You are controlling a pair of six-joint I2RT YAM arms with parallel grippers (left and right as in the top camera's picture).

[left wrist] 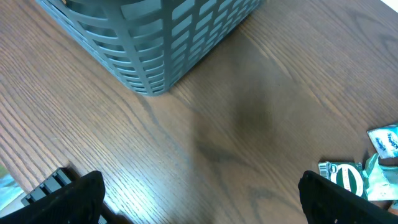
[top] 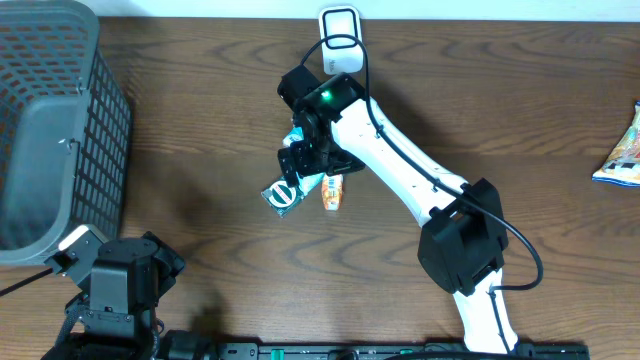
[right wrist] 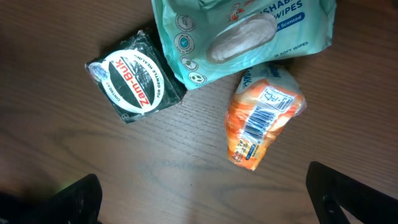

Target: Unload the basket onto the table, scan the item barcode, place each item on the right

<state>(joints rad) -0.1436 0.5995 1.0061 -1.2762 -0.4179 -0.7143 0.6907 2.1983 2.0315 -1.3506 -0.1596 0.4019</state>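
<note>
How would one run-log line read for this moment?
left gripper: open, empty | right gripper: open, empty, near orange packet | orange packet: barcode facing up | wipes pack, green box: beside it

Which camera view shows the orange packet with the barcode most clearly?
The right wrist view: the orange packet lies unobstructed, its barcode facing the camera. The overhead view shows it only small, with the barcode unreadable. The left wrist view does not show it.

white right arm over orange packet & dark-green round-label pack mid brown wood surface; grey plastic mesh basket far left
</note>
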